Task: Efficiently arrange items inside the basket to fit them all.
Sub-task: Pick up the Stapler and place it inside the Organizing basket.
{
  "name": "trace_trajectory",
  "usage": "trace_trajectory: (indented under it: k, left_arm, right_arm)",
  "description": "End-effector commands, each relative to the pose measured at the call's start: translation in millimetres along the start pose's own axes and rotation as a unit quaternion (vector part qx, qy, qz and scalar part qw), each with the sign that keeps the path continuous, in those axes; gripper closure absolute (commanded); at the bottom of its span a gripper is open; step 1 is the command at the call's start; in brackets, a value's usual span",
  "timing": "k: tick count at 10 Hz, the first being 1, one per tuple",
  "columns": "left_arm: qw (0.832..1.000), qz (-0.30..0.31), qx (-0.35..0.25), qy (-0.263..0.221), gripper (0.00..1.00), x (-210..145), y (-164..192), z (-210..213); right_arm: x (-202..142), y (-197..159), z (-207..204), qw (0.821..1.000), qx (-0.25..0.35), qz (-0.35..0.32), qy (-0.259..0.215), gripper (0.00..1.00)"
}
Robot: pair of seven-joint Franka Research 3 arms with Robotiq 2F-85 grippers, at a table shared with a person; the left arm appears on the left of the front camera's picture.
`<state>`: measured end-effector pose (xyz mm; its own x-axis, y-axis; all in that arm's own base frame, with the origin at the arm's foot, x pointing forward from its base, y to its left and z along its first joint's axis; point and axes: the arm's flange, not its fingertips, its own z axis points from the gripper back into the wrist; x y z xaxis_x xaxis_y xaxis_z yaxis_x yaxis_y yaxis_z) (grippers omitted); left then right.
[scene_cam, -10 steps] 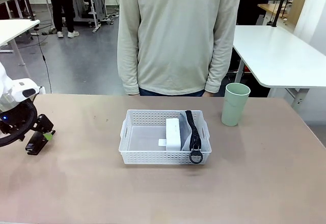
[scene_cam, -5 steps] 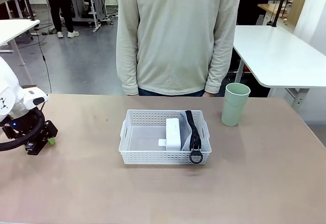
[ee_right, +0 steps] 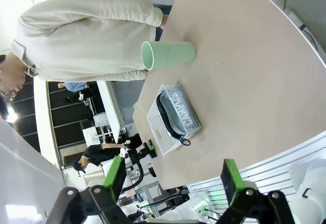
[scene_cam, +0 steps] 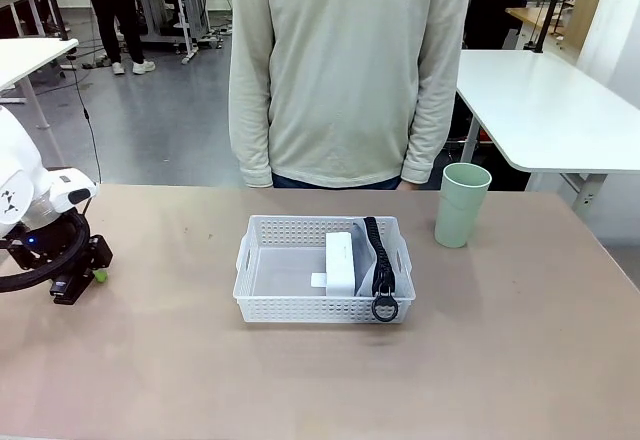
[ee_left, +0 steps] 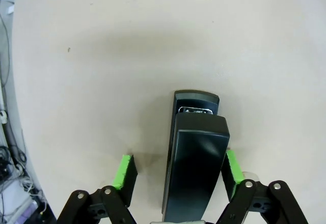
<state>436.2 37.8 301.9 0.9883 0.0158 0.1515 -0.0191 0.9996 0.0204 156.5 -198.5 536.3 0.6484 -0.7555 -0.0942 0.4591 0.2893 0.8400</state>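
Over the last second the left gripper has sunk from a tilted hover to sit low on the brown tabletop at its left end. Its green pads now stand either side of the black, long-bodied stapler. The jaws are still wide: one pad is against the stapler's side, the other has a clear gap beside it, so nothing is clamped yet. By my reading the approach is over and the squeeze is the step in hand.

Nothing else has moved. The shallow white perforated plastic basket sits mid-table. A small white box and a grey pouch with a black zipper stand on edge against its right end (the ring pull hangs over the near rim). The tall pale green cup stands upright outside, just off the basket's far right corner. The right gripper is spread wide and empty, well away from the basket.

The stapler lies close to the table's left edge — a nudge that way could push it off. Between it and the basket the tabletop is bare, and the basket's left half is open floor — likely room for both stapler and cup, if the cup goes in lying down.
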Motion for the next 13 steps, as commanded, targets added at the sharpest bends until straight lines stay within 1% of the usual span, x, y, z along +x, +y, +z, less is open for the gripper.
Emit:
trace_trajectory:
  k: [1,2,3,8,9,10,11,13]
  left_arm:
    - [1.000,-0.002,0.011,0.002,1.00,0,-6,-1]
    - [1.000,-0.005,0.013,0.001,0.63,0,-6,-1]
    - [1.000,-0.007,0.013,0.003,1.00,0,-6,-1]
    - [1.000,-0.002,0.010,-0.003,1.00,0,-4,3]
    - [1.000,0.001,0.005,-0.003,1.00,1,1,11]
    - [1.000,0.003,-0.008,0.008,1.00,-1,9,37]
    - [0.999,-0.015,-0.033,0.016,1.00,-8,19,88]
    - [0.997,-0.016,-0.071,-0.026,1.00,-29,35,189]
  right_arm:
    - [-2,-2,0,1.000,0.005,0.008,0.001,0.00]
    - [-2,-2,0,1.000,0.005,0.008,0.001,0.00]
    - [-2,-2,0,1.000,0.005,0.008,0.001,0.00]
    - [-2,-2,0,1.000,0.005,0.008,0.001,0.00]
    - [-2,-2,0,1.000,0.005,0.008,0.001,0.00]
    - [-2,-2,0,1.000,0.005,0.008,0.001,0.00]
    - [-2,-2,0,1.000,0.005,0.008,0.001,0.00]
    - [-2,-2,0,1.000,0.005,0.008,0.001,0.00]
